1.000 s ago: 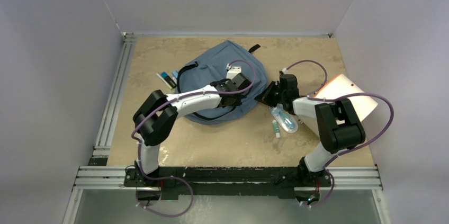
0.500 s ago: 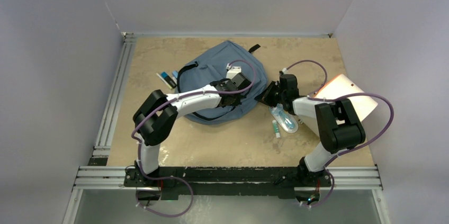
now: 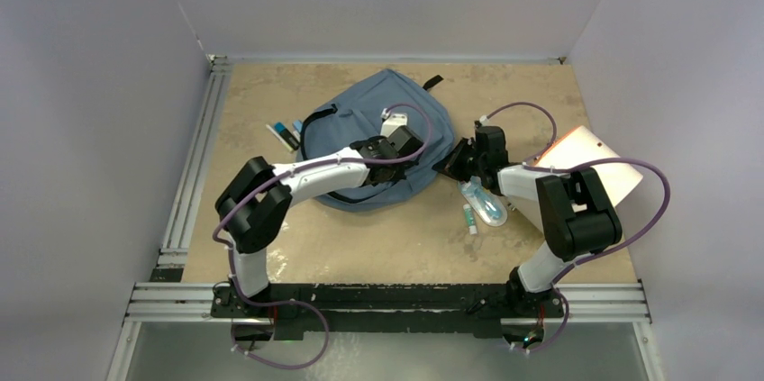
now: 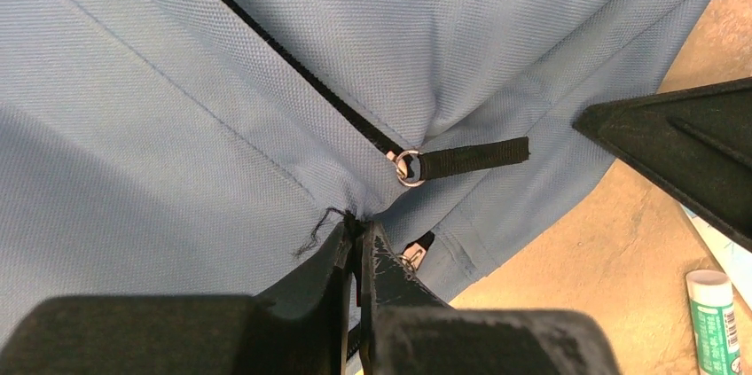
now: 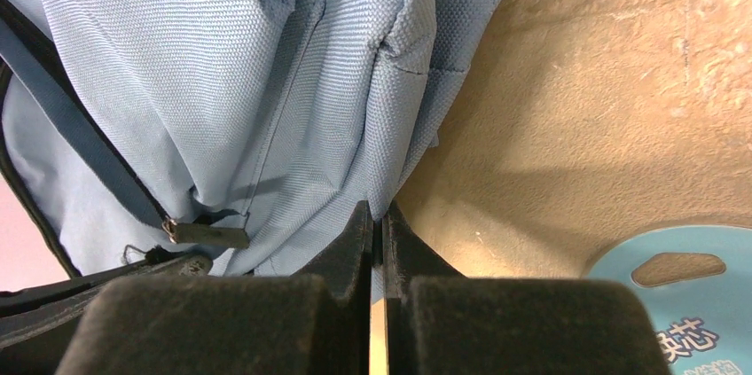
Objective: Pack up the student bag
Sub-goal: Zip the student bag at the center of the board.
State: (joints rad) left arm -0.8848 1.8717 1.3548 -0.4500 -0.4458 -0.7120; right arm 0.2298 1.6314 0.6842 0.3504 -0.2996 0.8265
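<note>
Fabric fills most of both wrist views. Only the overhead camera shows the whole slate-blue fabric student bag (image 3: pixel 360 111) with black zippers, lying flat at the far middle of the tan tabletop (image 3: pixel 378 237). In that view the left arm (image 3: pixel 315 169) reaches over the bag's near part and the right arm (image 3: pixel 518 181) meets its right edge, but the jaws are too small to read. The left wrist view shows the left jaws clenched on a zipper's black webbing pull tab, just below another metal zipper ring (image 4: pixel 408 167) with a black webbing pull tab (image 4: pixel 474 155). The right wrist view shows the right jaws pressed tight on the bag's folded right edge, near a flat metal zipper pull (image 5: pixel 206 233). A green-and-white glue stick (image 4: pixel 712 308) and a light-blue card packet (image 5: pixel 683 295) lie on the tabletop right of the bag. Overhead alone shows a pale folder with an orange edge (image 3: pixel 595 149) farther right, and several small items (image 3: pixel 286 133) left of the bag.
</note>
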